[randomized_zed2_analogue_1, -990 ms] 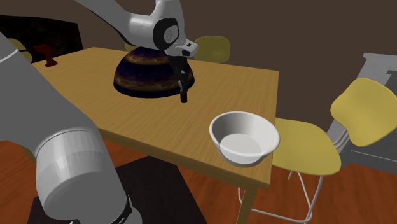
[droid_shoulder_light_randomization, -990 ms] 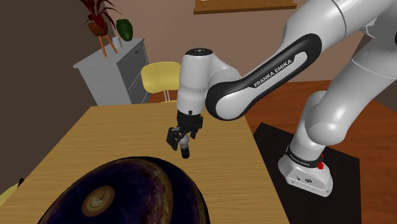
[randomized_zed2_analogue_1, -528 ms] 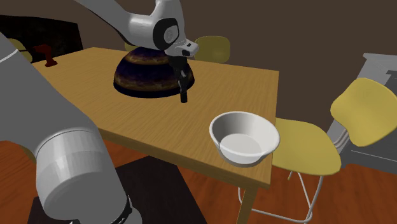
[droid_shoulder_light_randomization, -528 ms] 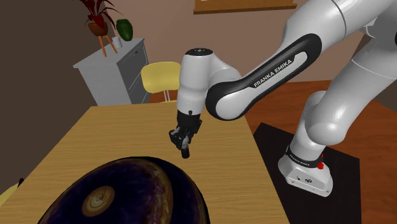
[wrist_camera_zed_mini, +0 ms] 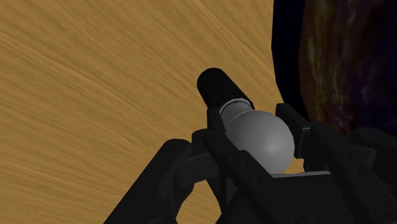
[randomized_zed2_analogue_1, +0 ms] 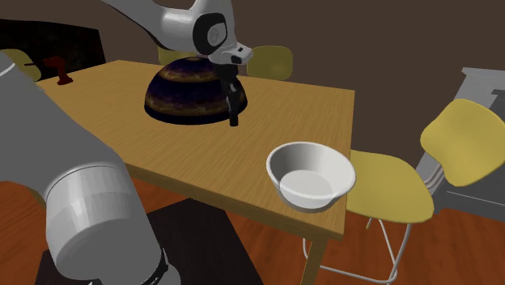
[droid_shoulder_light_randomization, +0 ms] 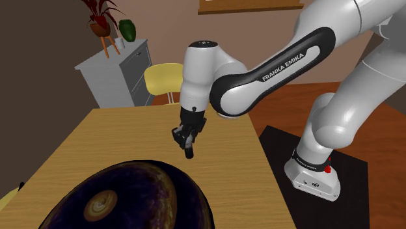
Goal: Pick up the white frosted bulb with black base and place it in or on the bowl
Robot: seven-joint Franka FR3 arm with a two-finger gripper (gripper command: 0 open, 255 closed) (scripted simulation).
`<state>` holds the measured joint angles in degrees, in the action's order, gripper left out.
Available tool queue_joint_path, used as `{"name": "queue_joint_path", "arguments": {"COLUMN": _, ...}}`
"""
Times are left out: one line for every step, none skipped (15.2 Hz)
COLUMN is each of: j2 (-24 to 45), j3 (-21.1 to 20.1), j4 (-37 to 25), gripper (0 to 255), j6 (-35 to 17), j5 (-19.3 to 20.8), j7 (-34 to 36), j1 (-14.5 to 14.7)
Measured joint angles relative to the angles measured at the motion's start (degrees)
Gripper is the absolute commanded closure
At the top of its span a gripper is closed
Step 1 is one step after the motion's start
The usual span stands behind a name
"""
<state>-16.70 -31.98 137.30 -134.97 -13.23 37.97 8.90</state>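
The bulb (wrist_camera_zed_mini: 259, 137) has a pale grey round glass and a black base (wrist_camera_zed_mini: 219, 90). My gripper (wrist_camera_zed_mini: 254, 130) is shut on the glass, one black finger on each side, with the base pointing away from the hand. In the shoulder view the gripper (droid_shoulder_light_randomization: 187, 139) hangs just above the wooden table (droid_shoulder_light_randomization: 97, 136), and the bulb's base (droid_shoulder_light_randomization: 189, 154) sticks out below it. Seen from the second exterior view, the bulb (randomized_zed2_analogue_1: 235, 119) hangs in front of a dark dome. The white bowl (randomized_zed2_analogue_1: 281, 158) stands near the table's front right corner, well away from the gripper (randomized_zed2_analogue_1: 232, 99).
A large dark patterned dome (droid_shoulder_light_randomization: 130, 195) sits on the table close beside the gripper. Yellow chairs (randomized_zed2_analogue_1: 392, 186) stand around the table. A grey cabinet (droid_shoulder_light_randomization: 117, 65) with plants is behind it. A small red object (randomized_zed2_analogue_1: 61, 69) rests at the far left.
The fingers have closed on the bulb. The arm has since risen slightly, carrying the bulb a little off the table.
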Motion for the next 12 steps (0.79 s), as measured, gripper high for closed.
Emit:
{"name": "queue_joint_path", "arguments": {"j2": -0.4, "j3": 0.2, "j4": -0.5, "gripper": 255, "j6": 0.9, "j5": -0.1, "j7": -0.2, "j1": 0.0}}
{"name": "queue_joint_path", "arguments": {"j2": -0.9, "j3": 0.5, "j4": -0.9, "gripper": 255, "j6": 1.7, "j5": -0.2, "j7": -0.3, "j1": 0.1}}
{"name": "queue_joint_path", "arguments": {"j2": -1.3, "j3": 0.5, "j4": -1.3, "gripper": 255, "j6": 2.6, "j5": -0.3, "j7": -0.2, "j1": 0.2}}
{"name": "queue_joint_path", "arguments": {"j2": -1.6, "j3": 0.7, "j4": -1.8, "gripper": 255, "j6": 3.4, "j5": -0.4, "j7": -0.2, "j1": 0.2}}
{"name": "queue_joint_path", "arguments": {"j2": -1.9, "j3": 0.8, "j4": -2.4, "gripper": 255, "j6": 4.2, "j5": -0.3, "j7": -0.2, "j1": 0.2}}
{"name": "queue_joint_path", "arguments": {"j2": -2.3, "j3": 1.0, "j4": -2.9, "gripper": 255, "j6": 5.1, "j5": -0.4, "j7": -0.3, "j1": 0.2}}
{"name": "queue_joint_path", "arguments": {"j2": -2.5, "j3": 1.2, "j4": -3.6, "gripper": 255, "j6": 6.0, "j5": -0.4, "j7": -0.3, "j1": 0.2}}
{"name": "queue_joint_path", "arguments": {"j2": -2.7, "j3": 1.3, "j4": -4.2, "gripper": 255, "j6": 6.7, "j5": -0.4, "j7": -0.3, "j1": 0.2}}
{"name": "queue_joint_path", "arguments": {"j2": -2.9, "j3": 1.4, "j4": -4.7, "gripper": 255, "j6": 7.4, "j5": -0.3, "j7": -0.3, "j1": 0.1}}
{"name": "queue_joint_path", "arguments": {"j2": -3.1, "j3": 1.5, "j4": -5.3, "gripper": 255, "j6": 8.3, "j5": -0.3, "j7": -0.3, "j1": 0.1}}
{"name": "queue_joint_path", "arguments": {"j2": -3.4, "j3": 1.7, "j4": -6.0, "gripper": 255, "j6": 9.2, "j5": -0.3, "j7": -0.3, "j1": 0.1}}
{"name": "queue_joint_path", "arguments": {"j2": -3.6, "j3": 1.9, "j4": -6.5, "gripper": 255, "j6": 10.0, "j5": -0.3, "j7": -0.4, "j1": 0.1}}
